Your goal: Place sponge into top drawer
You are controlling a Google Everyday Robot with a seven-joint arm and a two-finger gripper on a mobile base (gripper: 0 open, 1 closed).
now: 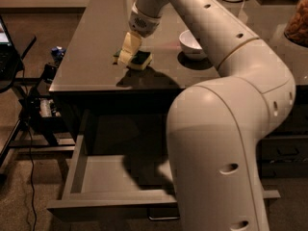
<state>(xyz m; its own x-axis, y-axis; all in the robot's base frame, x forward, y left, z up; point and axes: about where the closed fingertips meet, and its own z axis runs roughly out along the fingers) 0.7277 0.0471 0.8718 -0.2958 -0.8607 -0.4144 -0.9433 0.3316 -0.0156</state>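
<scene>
The sponge (141, 59), left of the bowl (193, 43) with the gripper (127, 57) at it, whose grip cannot be told, could be dropped before the open top drawer (106, 208) is reached if it is pinched only at the edge.

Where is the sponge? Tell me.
In the camera view the sponge sits on the counter, left of the bowl, with the gripper at its left edge; the open drawer is below.

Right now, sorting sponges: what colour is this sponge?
The sponge is green over pale yellow, gripper at it; camera view.
</scene>
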